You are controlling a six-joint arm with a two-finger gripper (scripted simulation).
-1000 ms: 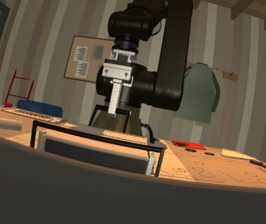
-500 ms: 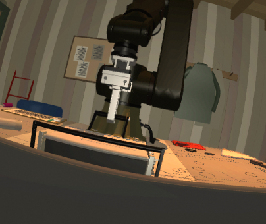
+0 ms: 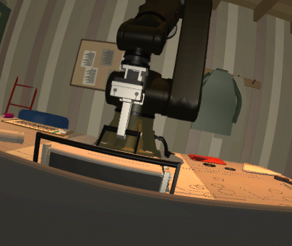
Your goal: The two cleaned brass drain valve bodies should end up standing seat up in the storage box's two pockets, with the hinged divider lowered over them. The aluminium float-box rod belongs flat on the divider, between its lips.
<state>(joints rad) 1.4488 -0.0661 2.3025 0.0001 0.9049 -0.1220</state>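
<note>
A black divider frame [image 3: 121, 135] hangs from my gripper [image 3: 122, 135], which is closed on its top bar; the frame's two legs slant down behind the storage box. The storage box [image 3: 106, 164] is a black-edged open case with pale metal end brackets, standing on the bench directly below and in front of my fingers. Its inside is hidden by its near wall, so the pockets and any brass valve bodies cannot be seen. A pale cylindrical rod [image 3: 1, 134] lies flat on the bench at the far left, apart from the box.
The dark curved bench rim [image 3: 144, 217] fills the foreground and hides the box's lower part. A red part [image 3: 206, 158], a notepad and hand tools lie on the right. A blue case [image 3: 43, 118], a long ruler and a red stand sit on the left.
</note>
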